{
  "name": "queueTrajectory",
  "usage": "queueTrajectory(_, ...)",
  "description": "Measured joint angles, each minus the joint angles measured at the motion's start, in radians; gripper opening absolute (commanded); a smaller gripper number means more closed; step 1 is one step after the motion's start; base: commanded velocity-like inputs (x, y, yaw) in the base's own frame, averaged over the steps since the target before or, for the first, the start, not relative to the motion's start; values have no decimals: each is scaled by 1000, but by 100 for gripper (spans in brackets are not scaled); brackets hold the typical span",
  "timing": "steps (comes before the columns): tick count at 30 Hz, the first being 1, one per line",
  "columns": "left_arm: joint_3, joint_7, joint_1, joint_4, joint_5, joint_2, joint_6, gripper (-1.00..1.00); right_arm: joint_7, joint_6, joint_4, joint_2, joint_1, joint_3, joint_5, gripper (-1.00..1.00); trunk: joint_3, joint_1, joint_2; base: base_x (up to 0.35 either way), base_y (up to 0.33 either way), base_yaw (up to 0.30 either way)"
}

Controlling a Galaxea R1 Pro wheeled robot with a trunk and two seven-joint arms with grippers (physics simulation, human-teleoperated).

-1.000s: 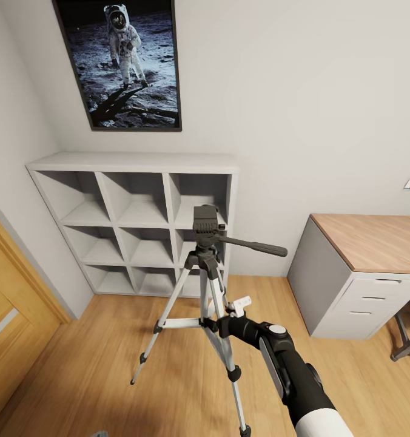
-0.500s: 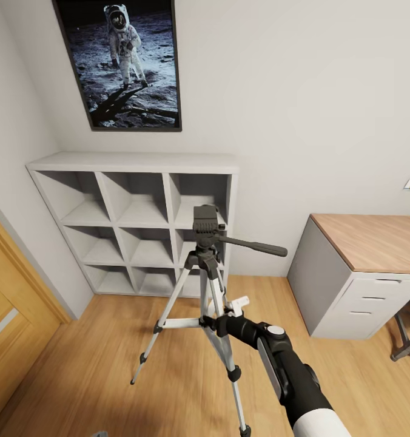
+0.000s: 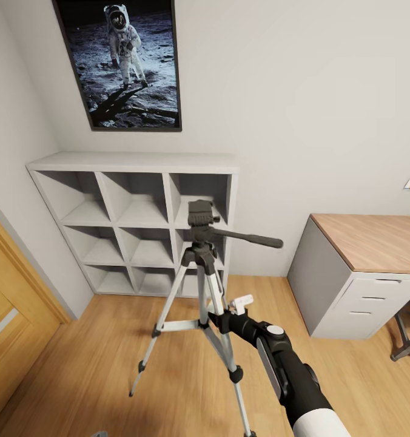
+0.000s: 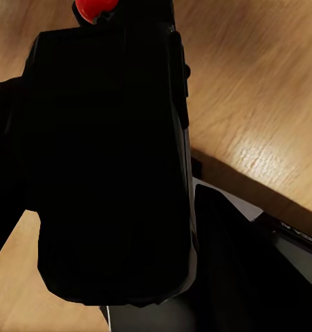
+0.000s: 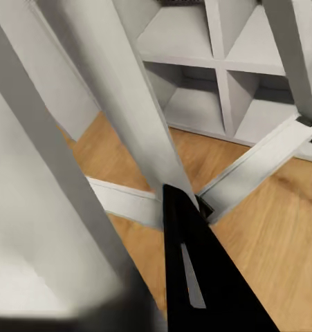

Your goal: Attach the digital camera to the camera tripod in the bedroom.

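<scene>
Gripping the camera tripod (image 3: 202, 285) by one of its legs, my right gripper (image 3: 216, 317) fingers seem clamped there. It looks light and tippy, so low holds suit it. The digital camera (image 4: 107, 159) sits clamped in my left gripper, rigid, at 7 o'clock.

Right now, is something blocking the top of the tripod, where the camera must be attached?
Nothing visible does. The head of the camera tripod is bare on top, with only the white shelf behind it. The right gripper is lower, at the legs.
</scene>
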Motion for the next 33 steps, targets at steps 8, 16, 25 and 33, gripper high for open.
queueTrajectory(8,-2,6,0,-1,0,-1,0,-100,-14,-32,1,-5,0,0,1,-100,0,0,0,0,0,0)
queueTrajectory(16,21,36,-34,-4,-1,31,30,-100,-27,-29,32,-11,0,-1,9,-100,0,0,0,0,0,0)
queueTrajectory(25,3,-11,4,2,2,-12,-15,-100,-26,-27,2,-46,0,2,39,-100,0,0,0,0,0,0)
queueTrajectory(33,-24,-21,5,-6,-3,-9,-14,-100,-21,-27,-6,-50,0,1,64,-100,0,0,0,0,0,0)
